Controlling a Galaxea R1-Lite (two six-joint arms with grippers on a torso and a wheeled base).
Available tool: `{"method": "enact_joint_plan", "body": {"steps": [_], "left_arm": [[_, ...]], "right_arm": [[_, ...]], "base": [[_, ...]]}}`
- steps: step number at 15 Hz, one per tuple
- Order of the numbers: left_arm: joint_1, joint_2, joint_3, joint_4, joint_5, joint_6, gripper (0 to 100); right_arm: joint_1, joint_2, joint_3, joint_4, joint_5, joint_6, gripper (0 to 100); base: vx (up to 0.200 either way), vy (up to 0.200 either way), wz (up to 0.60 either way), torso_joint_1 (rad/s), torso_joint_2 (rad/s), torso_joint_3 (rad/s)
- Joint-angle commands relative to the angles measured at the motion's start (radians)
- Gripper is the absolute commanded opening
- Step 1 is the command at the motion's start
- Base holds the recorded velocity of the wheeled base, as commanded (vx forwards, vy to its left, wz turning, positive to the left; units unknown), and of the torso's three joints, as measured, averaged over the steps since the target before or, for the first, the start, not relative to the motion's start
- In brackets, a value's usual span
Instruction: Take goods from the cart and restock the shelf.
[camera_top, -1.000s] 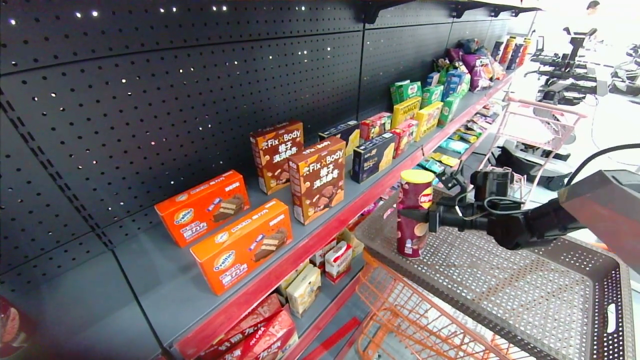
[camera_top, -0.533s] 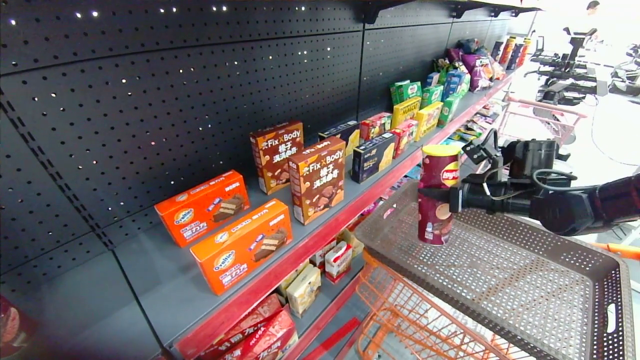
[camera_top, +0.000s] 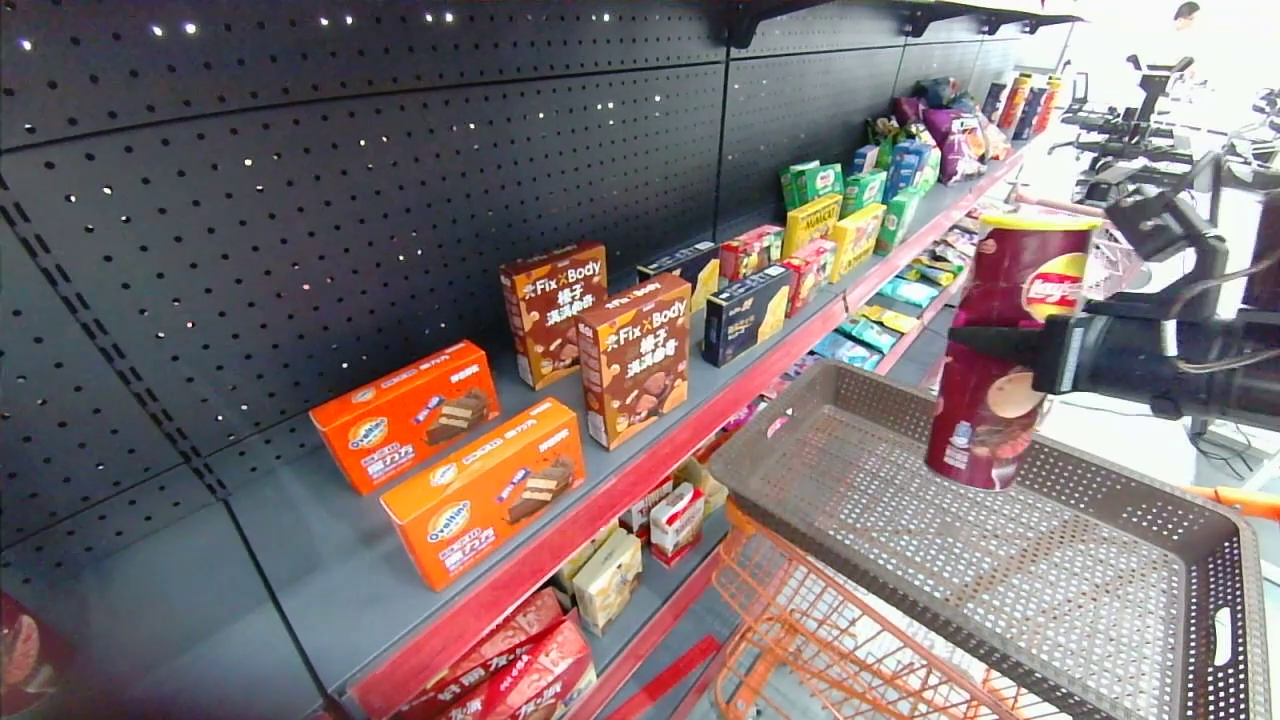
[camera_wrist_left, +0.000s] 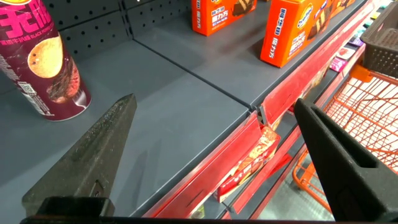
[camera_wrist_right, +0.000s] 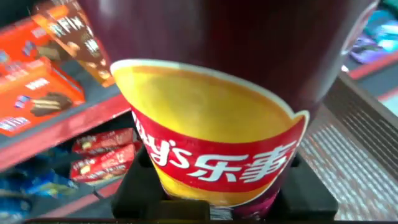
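Can (camera_top: 985, 430) hangs upright above the tray (camera_top: 1100, 600), near its far edge, clamped at mid-height by my right gripper (camera_top: 1005, 350). I judge it light, with a smooth, crushable wall, so a gentle mid-body hold suits it. Left gripper (camera_wrist_left: 211, 155) gapes wide over the shelf (camera_wrist_left: 186, 106). I count two cans, the second can (camera_wrist_left: 46, 68) standing on the shelf, plus two orange boxes (camera_top: 485, 490) and two brown boxes (camera_top: 635, 358).

Printed lettering on brown boxes (camera_top: 635, 360), orange boxes (camera_top: 485, 490), and probably a logo on the can (camera_top: 990, 420)
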Motion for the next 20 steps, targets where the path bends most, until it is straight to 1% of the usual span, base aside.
{"method": "enact_joint_plan", "body": {"steps": [1,2,4,5,6,7,9,11,14,15,20], "left_arm": [[0.0,0.0,0.0,0.0,0.0,0.0,100],[0.0,0.0,0.0,0.0,0.0,0.0,100],[0.0,0.0,0.0,0.0,0.001,0.0,100],[0.0,0.0,0.0,0.0,0.0,0.0,100],[0.0,0.0,0.0,0.0,0.001,0.0,100],[0.0,0.0,0.0,0.0,0.001,0.0,100],[0.0,0.0,0.0,0.0,0.0,0.0,100],[0.0,0.0,0.0,0.0,0.0,0.0,100],[0.0,0.0,0.0,0.0,0.0,0.0,100],[0.0,0.0,0.0,0.0,0.0,0.0,100],[0.0,0.0,0.0,0.0,0.0,0.0,100]], "right_arm": [[-0.07,-0.232,0.113,0.035,-0.04,0.047,0],[-0.072,-0.264,0.145,0.037,-0.101,0.049,0],[-0.058,-0.329,0.229,0.035,-0.279,0.05,0],[-0.061,-0.341,0.242,0.035,-0.311,0.052,0],[-0.084,-0.378,0.26,0.038,-0.337,0.05,0],[-0.093,-0.393,0.265,0.04,-0.34,0.046,0],[-0.096,-0.433,0.312,0.04,-0.425,0.029,0],[-0.095,-0.442,0.358,0.041,-0.426,0.027,0],[-0.001,-0.48,0.369,0.041,-0.423,0.023,0],[0.035,-0.483,0.369,0.041,-0.425,0.023,0],[0.046,-0.505,0.386,0.041,-0.394,0.021,0]], "base": [[0.0,0.0,0.0,0.0,0.0,0.0],[0.0,0.0,0.0,0.0,0.0,0.0],[0.0,0.0,0.0,0.0,0.0,0.0],[0.0,0.0,0.0,0.0,0.0,0.0],[0.0,0.0,0.0,0.0,0.0,0.0],[0.0,0.0,0.0,0.0,0.0,0.0],[0.0,0.0,0.0,0.0,0.0,0.0],[0.0,0.0,0.0,0.0,0.0,0.0],[0.0,0.0,0.0,0.0,0.0,0.0],[0.0,0.0,0.6,-0.002,0.0,0.007],[0.0,0.0,0.6,0.001,0.0,0.005]]}}
